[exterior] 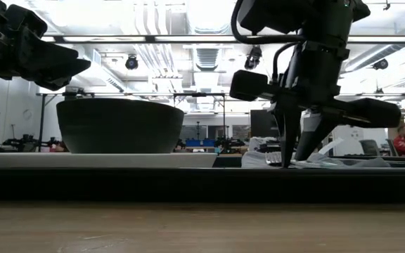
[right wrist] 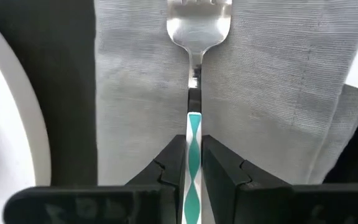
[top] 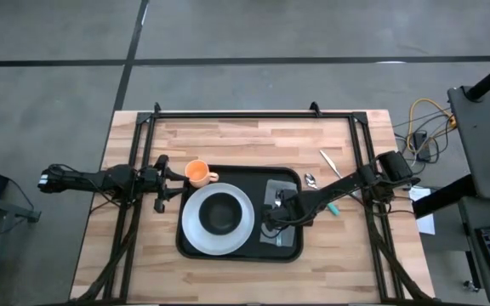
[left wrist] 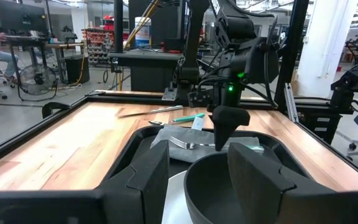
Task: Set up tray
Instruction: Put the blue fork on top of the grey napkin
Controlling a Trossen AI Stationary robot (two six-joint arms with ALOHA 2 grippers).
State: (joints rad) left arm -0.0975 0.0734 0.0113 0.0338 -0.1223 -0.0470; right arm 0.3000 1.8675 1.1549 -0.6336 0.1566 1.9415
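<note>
Tray (top: 289,251) sits at table centre, carrying a white plate (top: 196,231) with a dark bowl (top: 220,213) at 9 o'clock and a grey napkin (right wrist: 278,93) at 3 o'clock. Right gripper (right wrist: 194,163) pinches the fork (right wrist: 195,37) by its teal-patterned handle over the napkin. Left gripper (top: 162,183) waits half-parted, empty, beside an orange cup (top: 198,173) — a knife (top: 329,163) lies at 1 o'clock off the tray.

Fork (right wrist: 194,37) tines cut off by frame edge
</note>
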